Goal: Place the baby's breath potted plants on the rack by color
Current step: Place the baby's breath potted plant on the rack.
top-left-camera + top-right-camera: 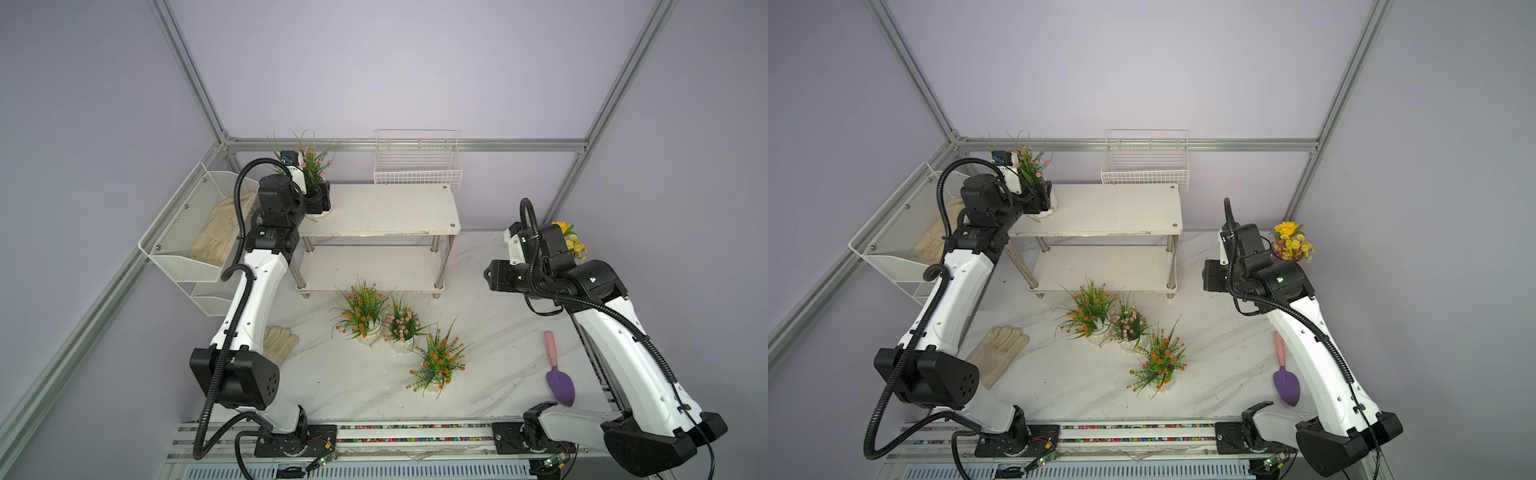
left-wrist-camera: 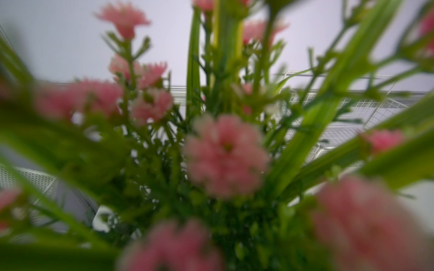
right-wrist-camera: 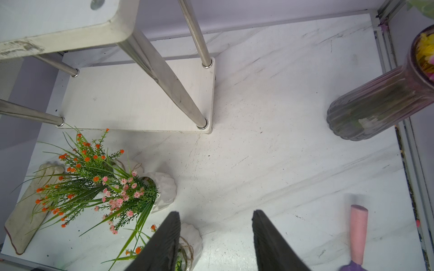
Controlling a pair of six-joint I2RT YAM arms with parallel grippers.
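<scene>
Pots, ribbed white ceramic. Both top views: pink plant (image 1: 316,166) is sitting on the rack's (image 1: 386,208) flat top board, my left gripper (image 1: 321,198) at its pot; I cannot tell the grip. Left wrist: its blurred pink petals are filling the view. Right wrist: my right gripper (image 3: 215,211) is gaping, empty.

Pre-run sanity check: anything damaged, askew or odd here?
Only wear: the rack top board's front edge is chipped and scuffed, and dark specks dot the table. Nothing toppled.
</scene>
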